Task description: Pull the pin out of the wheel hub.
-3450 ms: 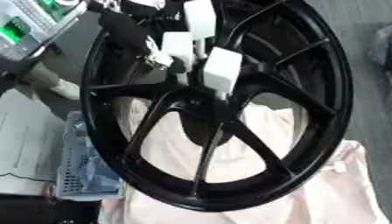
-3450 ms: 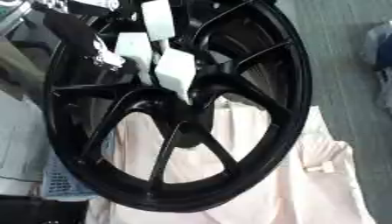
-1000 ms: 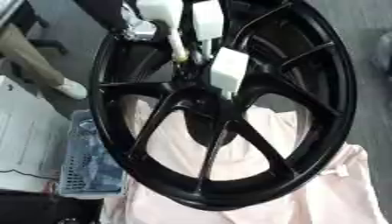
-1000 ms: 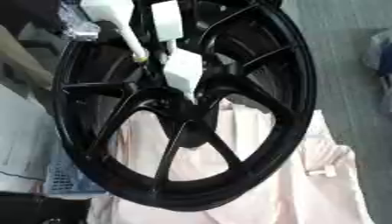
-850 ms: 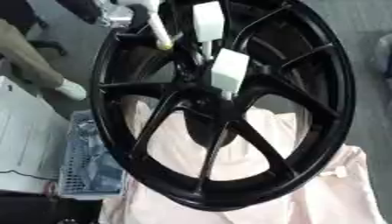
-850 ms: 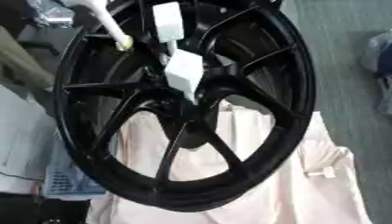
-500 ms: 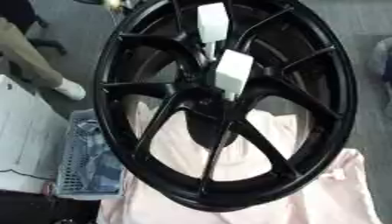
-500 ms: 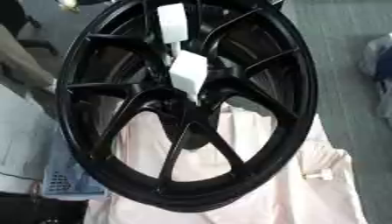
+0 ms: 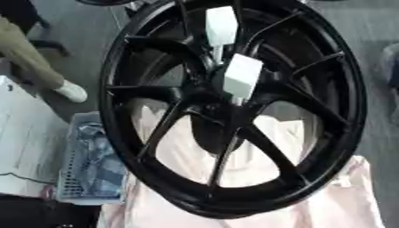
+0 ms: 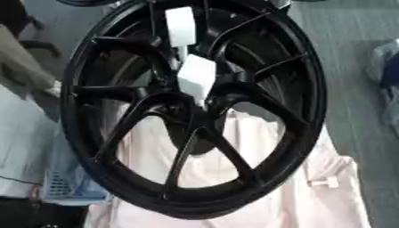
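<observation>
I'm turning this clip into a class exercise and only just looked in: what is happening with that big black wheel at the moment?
Nothing is handling it at this instant. The black wheel lies flat over a pale pink cloth, with two white blocks near its hub. Neither robot hand shows in either view, so the pictures don't tell whether the pin is out. A grey basket sits to the left of the wheel.

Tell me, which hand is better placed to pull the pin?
Cannot tell: neither hand shows. The white piece at the black wheel's hub sits about central, favouring neither left nor right.
</observation>
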